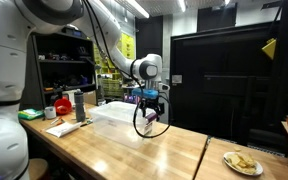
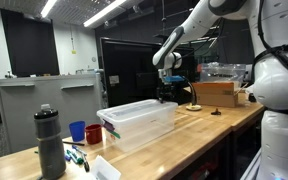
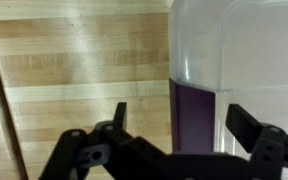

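Open claw over the end of a clear bin on the table.

The bin lies flat, lid up. In an exterior view its long axis runs along the table, away from the claw toward the cups and bottle. In the wrist view the claw stands wide, gripping nothing. The bin's near end lies beneath one finger, with bare wood beneath the other.
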`<control>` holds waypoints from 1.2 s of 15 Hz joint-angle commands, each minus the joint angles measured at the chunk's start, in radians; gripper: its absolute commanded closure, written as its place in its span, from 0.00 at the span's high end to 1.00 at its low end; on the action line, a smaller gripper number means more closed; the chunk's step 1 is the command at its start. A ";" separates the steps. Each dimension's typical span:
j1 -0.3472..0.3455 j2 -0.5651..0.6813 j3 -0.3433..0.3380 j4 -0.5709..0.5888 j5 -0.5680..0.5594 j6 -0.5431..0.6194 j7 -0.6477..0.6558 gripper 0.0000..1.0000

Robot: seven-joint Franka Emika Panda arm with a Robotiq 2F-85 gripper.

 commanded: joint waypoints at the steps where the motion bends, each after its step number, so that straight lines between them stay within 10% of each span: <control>1: -0.007 0.017 -0.001 0.031 0.021 -0.015 -0.029 1.00; 5: -0.016 0.033 -0.002 0.056 0.035 -0.023 -0.044 1.00; 6: -0.019 0.037 -0.002 0.065 0.045 -0.027 -0.050 0.81; 13: -0.033 0.056 -0.002 0.113 0.094 -0.049 -0.075 0.27; 18: -0.048 0.051 -0.001 0.117 0.121 -0.078 -0.115 0.12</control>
